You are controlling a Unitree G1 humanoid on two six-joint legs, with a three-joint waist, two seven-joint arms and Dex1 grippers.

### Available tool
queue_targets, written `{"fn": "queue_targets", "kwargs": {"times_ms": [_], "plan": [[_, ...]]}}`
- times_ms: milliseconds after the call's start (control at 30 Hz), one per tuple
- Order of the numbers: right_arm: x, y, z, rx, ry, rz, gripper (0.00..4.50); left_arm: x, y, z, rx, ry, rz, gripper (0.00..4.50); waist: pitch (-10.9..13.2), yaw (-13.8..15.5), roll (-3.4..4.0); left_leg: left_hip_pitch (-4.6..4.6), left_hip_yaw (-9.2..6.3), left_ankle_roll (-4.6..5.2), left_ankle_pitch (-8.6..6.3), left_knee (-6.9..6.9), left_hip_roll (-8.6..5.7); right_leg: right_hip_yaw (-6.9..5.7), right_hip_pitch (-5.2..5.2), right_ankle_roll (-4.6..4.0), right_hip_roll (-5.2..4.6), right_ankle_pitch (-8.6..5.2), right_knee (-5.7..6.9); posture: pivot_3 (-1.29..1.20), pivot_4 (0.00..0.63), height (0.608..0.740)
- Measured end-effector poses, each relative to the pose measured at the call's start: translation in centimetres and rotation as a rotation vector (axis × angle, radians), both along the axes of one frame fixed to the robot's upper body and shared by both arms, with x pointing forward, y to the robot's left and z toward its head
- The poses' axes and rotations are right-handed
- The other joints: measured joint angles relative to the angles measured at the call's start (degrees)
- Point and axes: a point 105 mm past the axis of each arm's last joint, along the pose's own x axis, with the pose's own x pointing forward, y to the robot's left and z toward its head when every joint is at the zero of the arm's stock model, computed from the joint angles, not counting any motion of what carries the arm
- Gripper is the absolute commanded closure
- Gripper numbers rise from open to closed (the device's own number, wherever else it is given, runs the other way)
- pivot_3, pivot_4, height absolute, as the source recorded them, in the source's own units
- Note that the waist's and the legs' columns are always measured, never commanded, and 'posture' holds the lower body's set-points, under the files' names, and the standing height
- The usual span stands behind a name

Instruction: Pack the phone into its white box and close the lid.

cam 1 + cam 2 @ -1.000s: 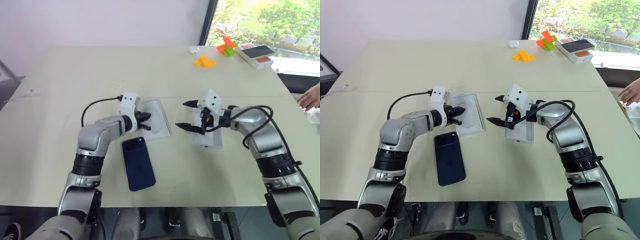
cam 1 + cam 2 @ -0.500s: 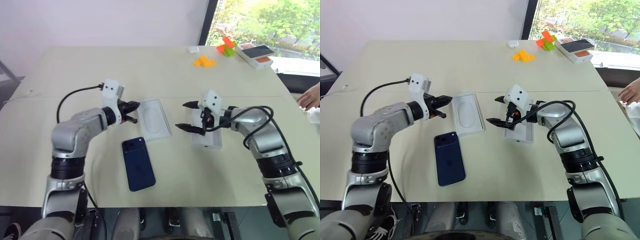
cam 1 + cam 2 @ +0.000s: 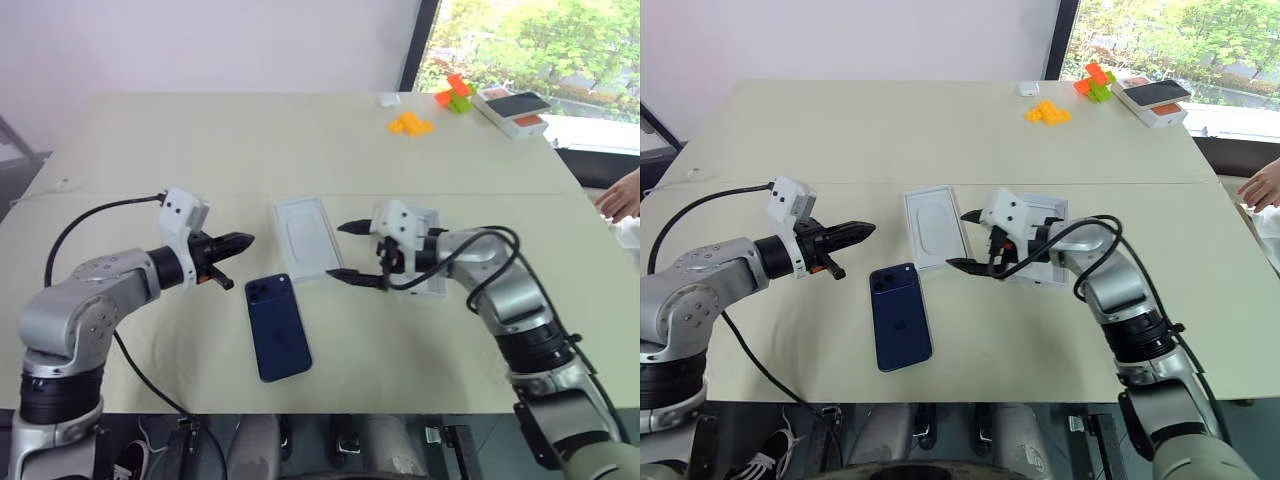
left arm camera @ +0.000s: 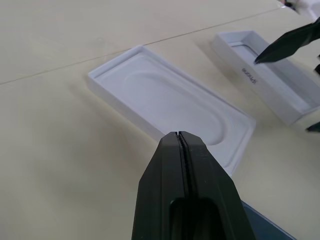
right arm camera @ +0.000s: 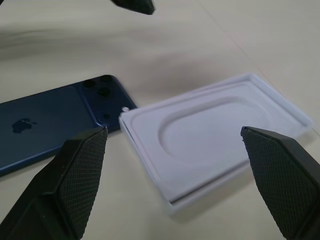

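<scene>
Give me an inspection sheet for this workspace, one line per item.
Surface: beige table, seam across it.
Job's things: phone back up, near edge; white box open, behind right gripper; lid: cannot tell; white box tray with oval recess beside phone.
Clutter: orange blocks, green and orange blocks, printed box at far corner.
Grippers: left gripper shut, empty; right gripper open, near the tray.
Cables: black cable on left arm.
Surroundings: window, a person's hand.
</scene>
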Motion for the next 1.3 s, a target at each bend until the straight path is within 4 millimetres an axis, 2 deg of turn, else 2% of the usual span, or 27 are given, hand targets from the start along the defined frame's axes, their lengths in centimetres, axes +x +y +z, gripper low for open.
{"fn": "queue_targets", "kwargs": {"times_ms": [133,333,500,567,667,867,1000,1100,1167,1200,1300], "plan": [[0.8,0.4,-0.6,-0.001,-0.011,-0.040,0.00,-0.1,0.5,-0.1,0.012,-0.004,0.016,4.44,0.0,0.0,0.00,0.00,0.00,0.00,0.00,0.00,0.00,0.00,0.00,-0.03,0.00,0.02,0.00,0.00,0.150,0.737],[1.5,0.4,1.7,0.081,-0.006,-0.054,0.00,-0.4,0.6,-0.5,-0.002,0.012,0.017,4.44,0.0,-0.1,0.00,0.00,0.00,0.00,0.00,-0.01,0.00,0.00,-0.02,-0.11,0.00,0.06,0.00,0.00,0.150,0.737],[1.7,0.3,1.6,0.087,-0.004,-0.065,0.00,-0.4,0.7,-0.7,0.000,0.017,0.029,4.44,0.0,-0.1,0.00,0.00,0.00,0.01,0.00,-0.01,0.00,0.00,-0.02,-0.09,0.00,0.05,0.00,0.00,0.150,0.737],[1.7,0.4,1.6,0.090,-0.003,-0.068,0.55,-0.3,0.7,-0.7,-0.002,0.017,0.038,4.50,0.0,-0.1,0.00,0.00,0.00,0.01,-0.01,-0.01,0.00,0.00,-0.02,-0.09,0.00,0.05,0.00,0.00,0.150,0.737],[1.7,0.6,1.5,0.089,-0.008,-0.070,1.82,-0.2,0.6,-0.8,-0.009,0.018,0.044,4.50,0.0,-0.1,0.00,-0.01,0.00,0.01,0.00,-0.01,0.00,0.00,-0.02,-0.08,0.00,0.05,0.00,0.00,0.150,0.737],[1.6,0.3,1.5,0.076,-0.001,-0.060,1.82,-0.5,0.6,-0.8,-0.019,0.028,0.034,4.50,0.0,-0.1,0.00,-0.01,0.00,0.01,-0.01,-0.01,0.00,0.01,-0.02,-0.08,0.00,0.04,0.00,0.00,0.150,0.737],[1.4,0.0,1.8,0.073,0.001,-0.049,1.82,-1.2,1.9,-0.7,-0.040,0.048,0.073,4.50,0.0,-0.2,0.00,0.00,0.00,0.01,-0.01,-0.04,0.01,0.00,-0.04,-0.07,0.00,0.03,0.00,0.00,0.150,0.737],[0.5,0.1,2.0,0.097,0.058,-0.006,3.14,-2.0,2.7,-0.7,-0.087,0.093,0.090,4.50,0.0,-0.2,0.00,0.00,0.00,0.01,-0.01,-0.06,0.01,0.00,-0.04,-0.05,0.00,0.02,0.00,0.00,0.150,0.737],[-0.5,0.1,2.0,0.080,0.051,0.038,4.16,-3.0,3.0,-0.7,-0.144,0.153,0.084,3.94,0.0,-0.2,0.00,-0.01,-0.01,0.03,-0.02,-0.06,0.01,0.00,-0.04,-0.01,-0.01,0.00,-0.02,0.00,0.150,0.737],[-1.4,-0.4,1.5,0.043,0.036,0.064,4.50,-4.0,3.3,-1.0,-0.180,0.201,0.079,3.60,0.0,-0.2,0.00,-0.02,-0.01,0.07,-0.05,-0.06,0.01,0.00,-0.03,0.03,-0.02,-0.02,-0.07,0.00,0.150,0.737],[-3.0,-1.3,-0.8,-0.039,0.062,0.114,4.50,-6.9,5.1,-1.9,-0.207,0.332,0.107,2.13,0.0,-0.4,-0.05,-0.01,-0.01,0.08,-0.06,-0.06,0.01,0.00,-0.03,0.05,-0.03,-0.04,-0.12,0.00,0.150,0.737]]}}
